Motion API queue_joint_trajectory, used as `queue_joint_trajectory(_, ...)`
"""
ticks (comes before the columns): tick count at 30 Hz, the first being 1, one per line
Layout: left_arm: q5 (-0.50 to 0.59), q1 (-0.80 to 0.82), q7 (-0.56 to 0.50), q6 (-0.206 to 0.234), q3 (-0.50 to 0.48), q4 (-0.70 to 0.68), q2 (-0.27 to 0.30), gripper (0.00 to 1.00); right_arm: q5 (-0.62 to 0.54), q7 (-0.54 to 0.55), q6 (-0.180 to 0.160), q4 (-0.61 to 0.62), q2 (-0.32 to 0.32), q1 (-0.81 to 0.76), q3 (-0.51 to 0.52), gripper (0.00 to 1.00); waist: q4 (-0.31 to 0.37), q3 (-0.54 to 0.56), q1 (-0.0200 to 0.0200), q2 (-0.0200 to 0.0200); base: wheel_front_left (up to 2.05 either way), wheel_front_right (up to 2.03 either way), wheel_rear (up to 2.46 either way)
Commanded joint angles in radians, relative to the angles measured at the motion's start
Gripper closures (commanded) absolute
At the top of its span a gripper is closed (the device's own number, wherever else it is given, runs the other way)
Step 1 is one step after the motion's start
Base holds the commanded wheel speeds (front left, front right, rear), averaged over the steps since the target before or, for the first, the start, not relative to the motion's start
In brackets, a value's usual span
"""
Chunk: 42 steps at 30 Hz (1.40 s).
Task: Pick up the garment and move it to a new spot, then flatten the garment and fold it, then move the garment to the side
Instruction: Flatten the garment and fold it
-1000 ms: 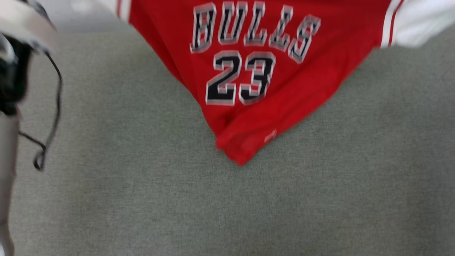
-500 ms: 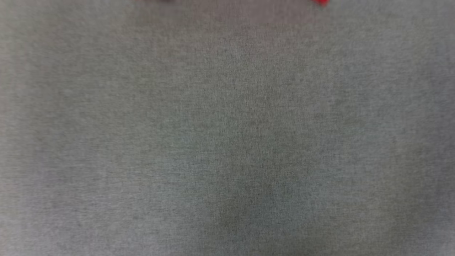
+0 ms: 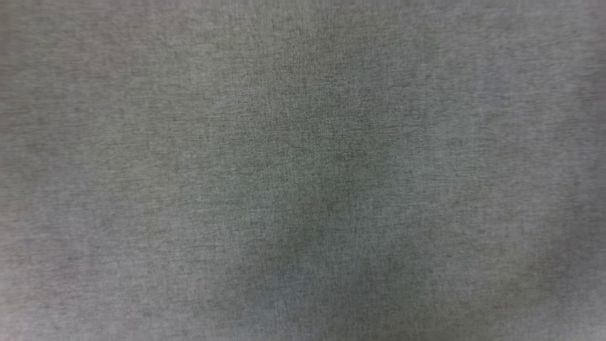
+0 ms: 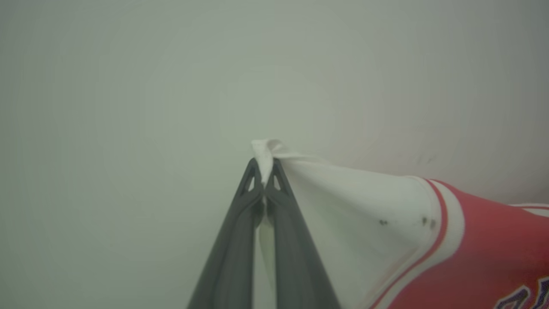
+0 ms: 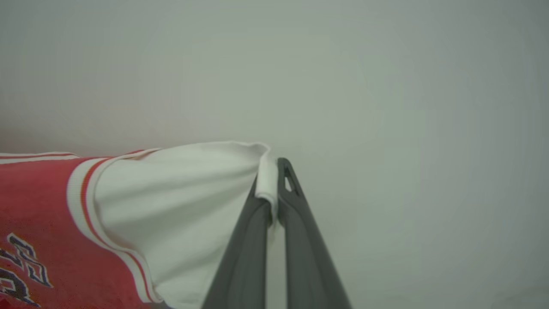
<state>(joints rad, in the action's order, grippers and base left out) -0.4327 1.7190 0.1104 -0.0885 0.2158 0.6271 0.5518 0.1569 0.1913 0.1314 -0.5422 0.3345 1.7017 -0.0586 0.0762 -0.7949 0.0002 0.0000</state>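
Observation:
The garment [image 4: 472, 249] is a red jersey with white sleeves, striped trim and dark lettering. In the left wrist view my left gripper [image 4: 263, 174] is shut on the edge of one white sleeve, which stretches off to the right. In the right wrist view my right gripper [image 5: 274, 180] is shut on the hem of the other white sleeve, and the garment [image 5: 38, 223] stretches away to the left. The cloth hangs taut from both grips against a pale plain background. The head view shows blurred grey fabric surface [image 3: 303, 170].
The grey fabric surface spreads across the whole head view, blurred. Behind the held sleeves in both wrist views there is a plain pale grey-green background [image 4: 128, 86] with no other objects.
The head view has shifted: the red jersey at the top a second ago slid out of the picture, leaving a red scrap at the top half a second ago, then grey surface.

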Motion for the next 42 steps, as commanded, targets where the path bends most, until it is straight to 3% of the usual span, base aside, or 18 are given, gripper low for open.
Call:
queue_joint_trajectory(1, -0.005, 0.015, 0.015, -0.007, 0.003, 0.020, -0.006, 1.00, 0.013, -0.014, -0.001, -0.018, -0.006, 0.013, -0.010, 1.00, 0.000, -0.023, -0.0002, 0.0000, 0.00, 0.00, 0.00)
queue_joint_trajectory(7, -0.031, -0.019, 0.068, -0.023, 0.010, 0.107, -0.019, 1.00, 0.046, -0.047, -0.001, -0.088, -0.021, -0.019, -0.048, 1.00, -0.003, -0.023, -0.0002, 0.0000, 0.00, 0.00, 0.00)
queue_joint_trajectory(13, -0.090, -0.142, 0.117, -0.039, 0.017, 0.164, -0.026, 1.00, 0.118, -0.077, -0.001, -0.120, 0.000, -0.134, -0.121, 1.00, -0.011, 0.043, -0.0002, 0.0000, 0.00, 0.00, 0.00)
queue_joint_trajectory(19, -0.185, -0.416, 0.147, -0.042, 0.024, 0.120, -0.040, 1.00, 0.192, -0.085, -0.001, -0.062, 0.044, -0.380, -0.186, 1.00, -0.025, 0.175, -0.0002, 0.0000, 0.00, 0.00, 0.00)
queue_joint_trajectory(24, -0.241, -0.729, 0.155, -0.041, -0.015, 0.027, -0.065, 1.00, 0.234, -0.058, -0.001, 0.024, 0.068, -0.672, -0.150, 1.00, -0.046, 0.314, -0.0002, 0.0000, 0.00, 0.00, 0.00)
queue_joint_trajectory(29, -0.253, -1.056, 0.156, 0.005, -0.067, -0.131, -0.100, 1.00, 0.251, 0.001, -0.001, 0.156, 0.069, -0.987, -0.051, 1.00, -0.064, 0.434, -0.0002, 0.0000, 0.00, 0.00, 0.00)
queue_joint_trajectory(30, -0.253, -1.172, 0.156, 0.031, -0.082, -0.197, -0.106, 1.00, 0.255, 0.033, -0.001, 0.216, 0.053, -1.114, 0.000, 1.00, -0.067, 0.472, -0.0002, 0.0000, 0.00, 0.00, 0.00)
queue_joint_trajectory(34, -0.263, -1.406, 0.139, 0.091, -0.088, -0.309, -0.120, 1.00, 0.252, 0.096, -0.002, 0.330, 0.012, -1.350, 0.099, 1.00, -0.069, 0.547, -0.0002, 0.0000, 0.00, 0.00, 0.00)
queue_joint_trajectory(42, -0.290, -1.746, 0.035, 0.190, -0.063, -0.455, -0.137, 1.00, 0.261, 0.230, -0.001, 0.499, -0.128, -1.746, 0.234, 1.00, -0.066, 0.649, -0.0002, 0.0000, 0.00, 0.00, 0.00)
